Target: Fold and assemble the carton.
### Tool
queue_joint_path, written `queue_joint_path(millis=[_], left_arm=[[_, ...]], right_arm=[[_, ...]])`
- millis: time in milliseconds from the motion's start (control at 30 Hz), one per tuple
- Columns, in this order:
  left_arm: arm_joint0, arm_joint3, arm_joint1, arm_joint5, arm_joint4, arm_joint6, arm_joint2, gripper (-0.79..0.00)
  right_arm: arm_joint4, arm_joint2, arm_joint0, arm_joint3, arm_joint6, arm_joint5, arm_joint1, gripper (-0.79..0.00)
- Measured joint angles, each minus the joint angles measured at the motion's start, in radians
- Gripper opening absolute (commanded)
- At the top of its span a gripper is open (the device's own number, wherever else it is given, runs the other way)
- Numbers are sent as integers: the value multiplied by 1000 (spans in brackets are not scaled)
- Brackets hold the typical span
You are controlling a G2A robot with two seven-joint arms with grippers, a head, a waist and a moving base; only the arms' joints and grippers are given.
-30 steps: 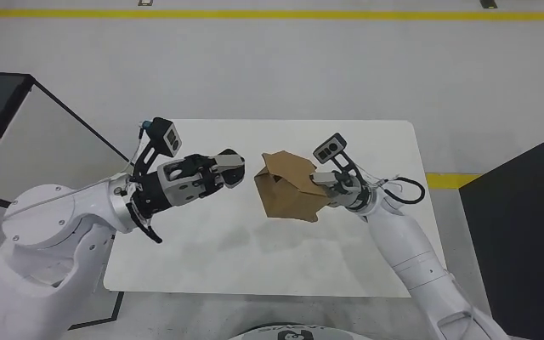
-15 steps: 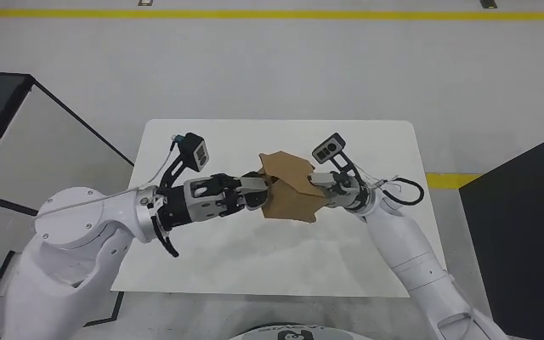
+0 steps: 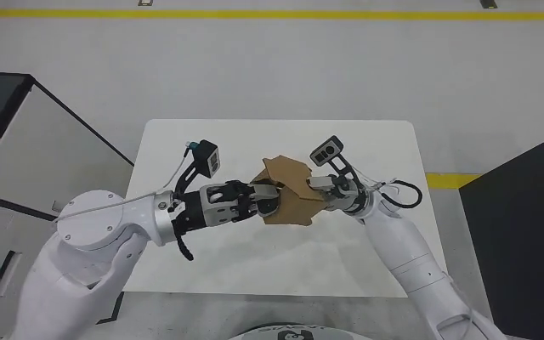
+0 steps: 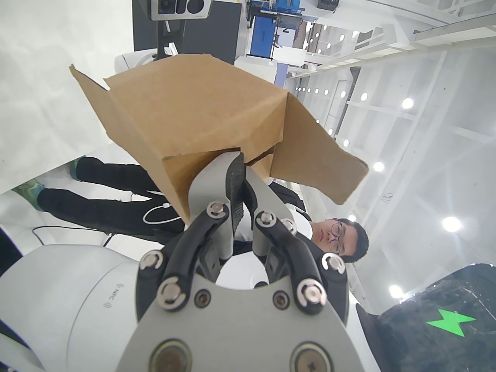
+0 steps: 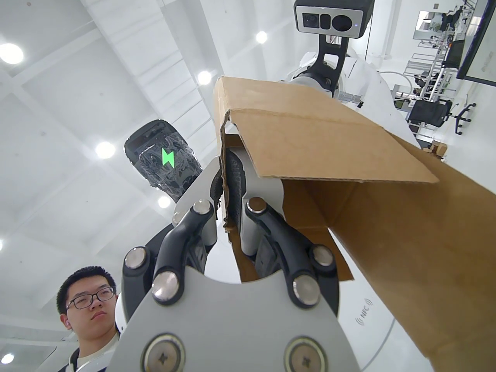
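Note:
A brown cardboard carton (image 3: 289, 183), partly folded with loose flaps, is held above the middle of the white table (image 3: 212, 144). My right gripper (image 3: 320, 187) is at its right side. In the right wrist view that gripper (image 5: 228, 160) is shut on a ragged wall edge of the carton (image 5: 329, 137). My left gripper (image 3: 266, 197) meets the carton's left side. In the left wrist view this gripper (image 4: 239, 158) is shut, pads together, with its tips against the lower edge of the carton (image 4: 193, 110) beside a hanging flap (image 4: 317, 164).
Bare table surface lies all around the carton. A black frame (image 3: 34, 102) stands off the table's left side and a dark panel (image 3: 510, 221) off its right. A yellow floor line (image 3: 272, 14) runs behind.
My left arm has swung right across the table until its gripper reached the carton's left side. The carton has tilted slightly. The right arm has stayed almost in place.

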Motion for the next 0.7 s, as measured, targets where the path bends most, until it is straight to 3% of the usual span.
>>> queue_joint_path(millis=[233,700], left_arm=[[-30,3,-7,-7,7,34,52,-785],[-17,-1,-8,-10,7,53,25,-785]], right_arm=[[-4,0,0,2,-3,-2,0,-785],[-13,6,-5,1,-6,-6,1,-785]])
